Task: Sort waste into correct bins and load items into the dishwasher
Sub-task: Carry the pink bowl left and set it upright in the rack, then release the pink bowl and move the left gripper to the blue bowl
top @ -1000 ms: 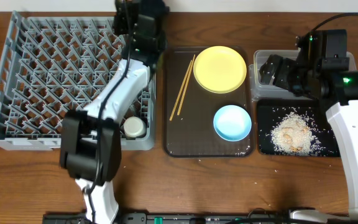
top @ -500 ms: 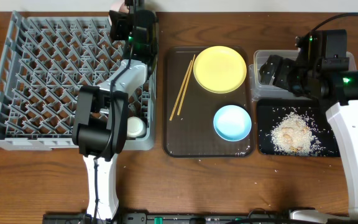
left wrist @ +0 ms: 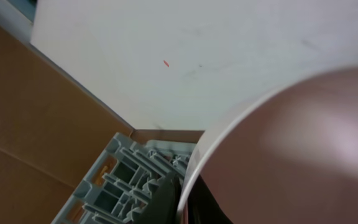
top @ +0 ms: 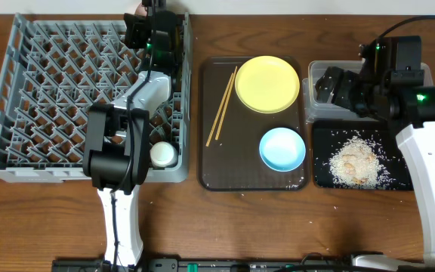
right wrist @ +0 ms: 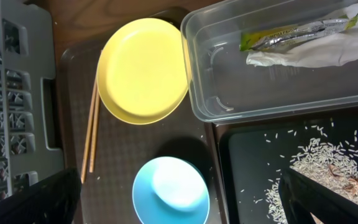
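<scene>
Overhead: the left arm (top: 138, 98) stretches over the dish rack (top: 51, 113) to its far right corner. The left gripper (top: 148, 29) is clamped on the white bowl (top: 135, 9) at the far edge. The right gripper (top: 329, 85) hovers above the clear tub (top: 423, 72).

Left wrist: the bowl's rim crowds the view.

Right wrist: the fingers (right wrist: 328, 196) are spread wide. The snack wrapper (right wrist: 291, 32) lies in the tub, its print unreadable.

Close-up white bowl (left wrist: 291, 162) — grey rack (left wrist: 124, 179) below.

I see the dish rack (top: 51, 91) at the table's (top: 278, 227) left edge, with a cup (top: 163, 154) in its front right corner. The central serving tray (top: 244, 151) carries chopsticks (top: 221, 106) on its left and a plate (top: 267, 84) behind a bowl (top: 282, 148). Rightmost, a tub (top: 316, 69) with wrappers (right wrist: 309, 43) sits behind a shallow tray (top: 323, 174) holding rice scraps (top: 356, 162).
</scene>
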